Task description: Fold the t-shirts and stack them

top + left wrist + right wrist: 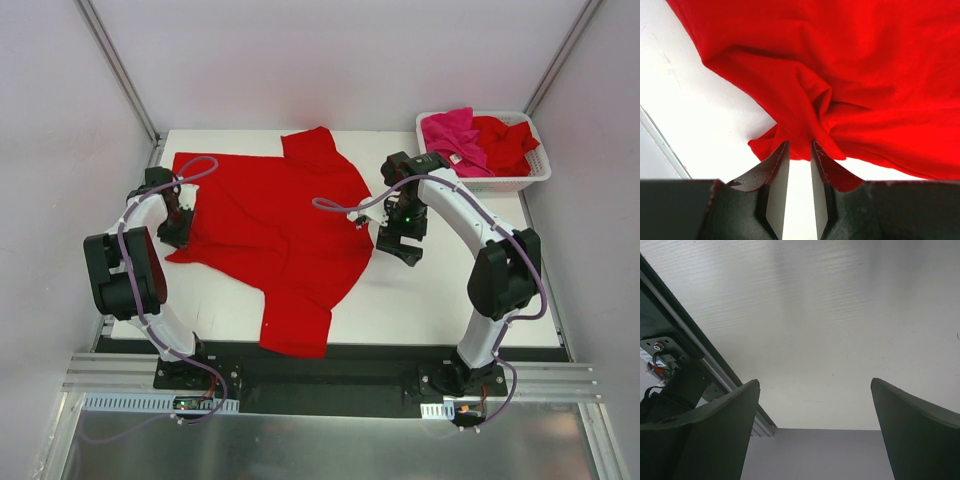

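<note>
Bunching beyond left claw (800,148) tips, red t-shirt (850,65) edge.

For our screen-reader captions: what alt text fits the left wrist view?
A bunched fold of a bright red cloth t-shirt lies just beyond the left gripper's narrowly spaced dark fingertips, above a white tabletop.

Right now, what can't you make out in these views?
- Top view: how many shirts fill the basket; they lie heaped.
- Right wrist view: all cloth falls outside the frame; the open right gripper shows.
</note>
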### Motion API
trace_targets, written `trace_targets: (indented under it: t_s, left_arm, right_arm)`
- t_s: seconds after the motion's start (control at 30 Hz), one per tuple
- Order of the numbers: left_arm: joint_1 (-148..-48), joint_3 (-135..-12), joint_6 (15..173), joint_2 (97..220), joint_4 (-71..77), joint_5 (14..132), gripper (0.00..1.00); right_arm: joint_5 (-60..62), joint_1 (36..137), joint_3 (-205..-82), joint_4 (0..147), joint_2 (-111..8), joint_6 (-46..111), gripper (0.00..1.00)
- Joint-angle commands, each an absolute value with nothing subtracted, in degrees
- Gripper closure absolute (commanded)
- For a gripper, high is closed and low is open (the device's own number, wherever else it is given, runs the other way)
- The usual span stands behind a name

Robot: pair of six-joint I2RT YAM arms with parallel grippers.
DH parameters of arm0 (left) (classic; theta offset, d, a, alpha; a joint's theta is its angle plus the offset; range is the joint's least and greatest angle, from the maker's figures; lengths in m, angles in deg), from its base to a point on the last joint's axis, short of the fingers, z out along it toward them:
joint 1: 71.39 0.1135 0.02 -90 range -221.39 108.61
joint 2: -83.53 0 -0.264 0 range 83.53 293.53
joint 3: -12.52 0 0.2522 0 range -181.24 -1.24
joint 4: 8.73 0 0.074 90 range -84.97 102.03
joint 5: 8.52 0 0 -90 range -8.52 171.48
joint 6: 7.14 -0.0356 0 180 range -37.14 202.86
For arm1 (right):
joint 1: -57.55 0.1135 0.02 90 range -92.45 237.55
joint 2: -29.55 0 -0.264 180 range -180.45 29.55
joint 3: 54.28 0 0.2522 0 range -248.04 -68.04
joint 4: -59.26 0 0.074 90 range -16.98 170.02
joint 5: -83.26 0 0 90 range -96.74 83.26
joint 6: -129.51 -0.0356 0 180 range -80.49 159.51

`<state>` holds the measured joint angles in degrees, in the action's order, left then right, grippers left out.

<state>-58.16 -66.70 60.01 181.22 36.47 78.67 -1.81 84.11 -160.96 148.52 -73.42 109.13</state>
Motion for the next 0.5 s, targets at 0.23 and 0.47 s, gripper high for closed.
trace_targets:
  t_s: [0.23,0.47]
  left_arm:
    - [-57.8,-67.1,60.7,176.8,38.9,73.2,0.77]
    - [-57.8,-66.4,60.6,178.0,38.9,72.2,0.78]
  right_arm:
    - [-2.8,84.8,-161.6,164.4,-73.3,109.5,0.04]
    - [-3.0,85.0,-161.5,164.4,-73.4,109.6,0.04]
